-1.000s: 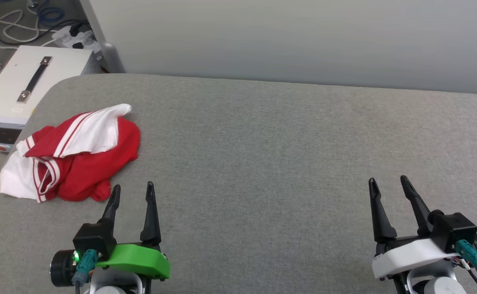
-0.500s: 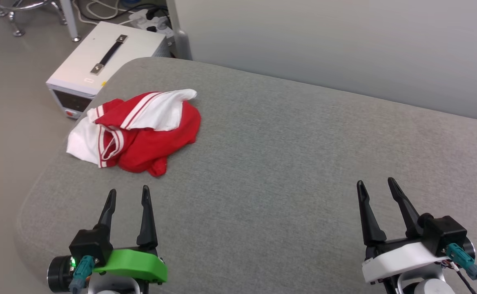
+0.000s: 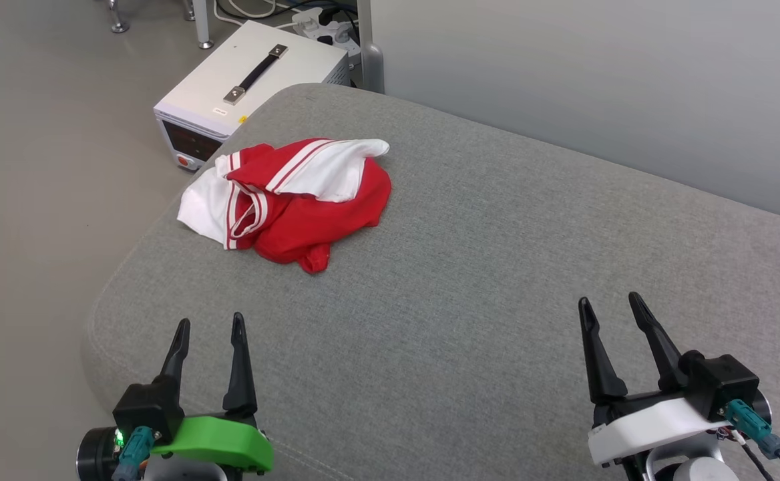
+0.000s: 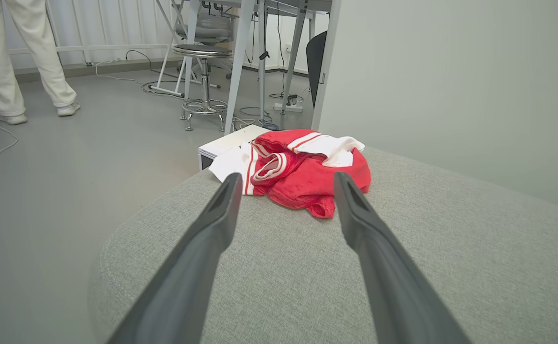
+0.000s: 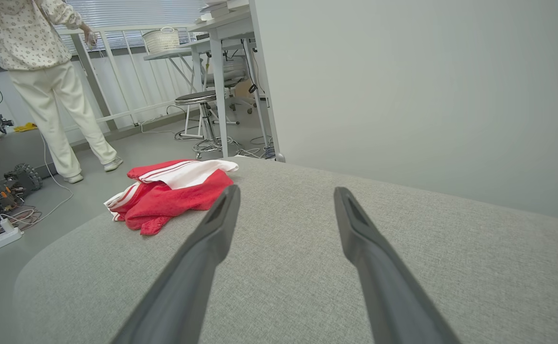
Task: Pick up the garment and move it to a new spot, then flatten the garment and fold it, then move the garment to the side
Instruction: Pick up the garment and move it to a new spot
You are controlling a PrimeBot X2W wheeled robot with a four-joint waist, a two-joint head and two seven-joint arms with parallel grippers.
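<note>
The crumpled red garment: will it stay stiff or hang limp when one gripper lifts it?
Probably limp: the garment lies in soft, loose folds. Likely light, since it looks like thin cloth. It may drag on the woven grey cushion.

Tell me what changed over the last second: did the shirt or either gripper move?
Both grippers and the head view shifted: the camera swung toward the robot's left, so the garment now sits nearer mid-picture. Nothing was grasped or released. The garment stayed the same crumpled heap near the grey cushion's corner, and the left gripper and right gripper stayed open, empty and apart from it.
</note>
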